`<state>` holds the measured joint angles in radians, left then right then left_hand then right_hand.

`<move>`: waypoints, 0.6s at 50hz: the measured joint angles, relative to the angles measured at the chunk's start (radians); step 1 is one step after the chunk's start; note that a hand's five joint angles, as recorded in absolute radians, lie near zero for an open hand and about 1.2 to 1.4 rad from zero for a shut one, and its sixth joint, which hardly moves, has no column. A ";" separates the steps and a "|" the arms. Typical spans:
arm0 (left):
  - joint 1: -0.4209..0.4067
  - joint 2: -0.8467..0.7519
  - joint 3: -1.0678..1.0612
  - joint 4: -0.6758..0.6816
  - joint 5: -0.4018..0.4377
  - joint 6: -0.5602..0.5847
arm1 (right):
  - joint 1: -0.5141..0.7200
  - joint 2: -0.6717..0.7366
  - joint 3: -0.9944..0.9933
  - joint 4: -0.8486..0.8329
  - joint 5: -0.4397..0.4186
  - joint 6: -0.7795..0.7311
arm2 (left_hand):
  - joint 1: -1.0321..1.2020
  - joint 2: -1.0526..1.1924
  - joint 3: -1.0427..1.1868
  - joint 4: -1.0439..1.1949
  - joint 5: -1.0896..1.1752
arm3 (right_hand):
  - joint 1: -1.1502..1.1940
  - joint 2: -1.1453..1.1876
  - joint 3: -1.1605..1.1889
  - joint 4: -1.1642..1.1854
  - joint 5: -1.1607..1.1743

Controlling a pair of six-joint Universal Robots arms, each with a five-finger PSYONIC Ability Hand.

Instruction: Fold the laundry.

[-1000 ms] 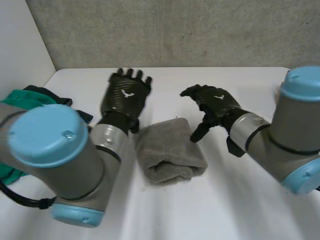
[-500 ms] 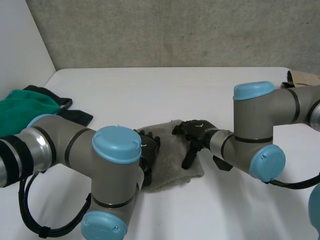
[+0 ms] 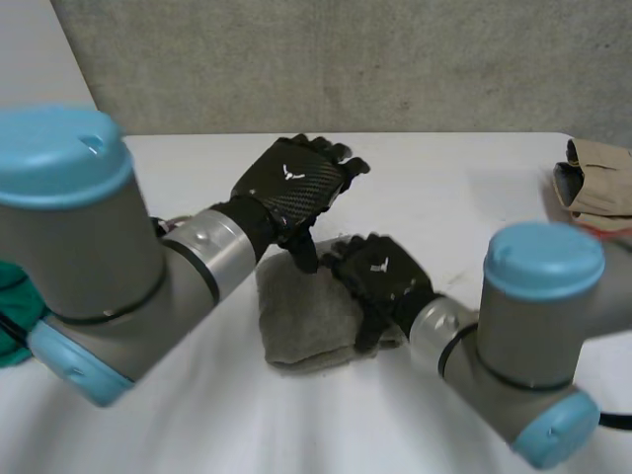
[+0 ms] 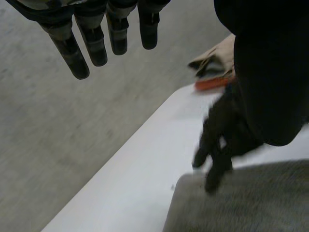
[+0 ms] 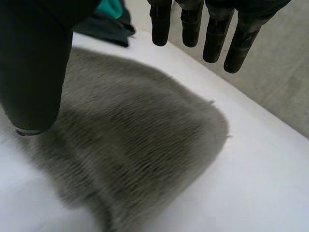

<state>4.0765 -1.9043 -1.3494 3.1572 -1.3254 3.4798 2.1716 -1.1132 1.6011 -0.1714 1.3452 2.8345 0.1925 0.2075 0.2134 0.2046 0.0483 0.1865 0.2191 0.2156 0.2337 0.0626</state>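
Folded grey towel (image 3: 306,321) sits on the worktop (image 3: 444,188). Right hand (image 3: 380,281) is over it, left hand (image 3: 291,188) lifted, both with fingers straight and apart. I'd press it flat, palm down, gently.

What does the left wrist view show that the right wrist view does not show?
The left wrist view has the beige cloth and the right hand beside the grey towel. The right wrist view has the green cloth beyond the towel. Both have the grey towel lying on the white table.
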 measured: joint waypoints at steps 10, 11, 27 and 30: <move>0.056 -0.008 0.065 -0.107 0.206 -0.002 | 0.057 0.114 0.058 -0.170 0.004 -0.061 | 0.000 0.000 0.000 0.000 0.000 | 0.000 0.000 0.000 0.000 0.000; 0.057 -0.012 0.069 -0.111 0.208 -0.002 | 0.061 0.127 0.051 -0.180 0.005 -0.069 | 0.000 0.000 0.000 0.000 0.000 | 0.000 0.000 0.000 0.000 0.000; 0.052 -0.021 0.074 -0.112 0.198 -0.004 | 0.063 0.221 -0.064 -0.206 0.007 -0.114 | 0.000 0.000 0.000 0.000 0.000 | 0.131 0.127 0.142 0.123 0.104; 0.052 -0.019 0.074 -0.112 0.197 -0.004 | 0.063 0.232 -0.085 -0.204 0.006 -0.112 | 0.000 0.000 0.000 0.000 0.000 | 0.144 0.135 0.155 0.136 0.112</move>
<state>4.1290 -1.9234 -1.2758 3.0451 -1.1281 3.4754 2.2342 -0.8811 1.5162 -0.3755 1.3514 2.7227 0.1925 0.2074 0.2134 0.2046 0.0484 0.3302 0.3543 0.3706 0.3694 0.1741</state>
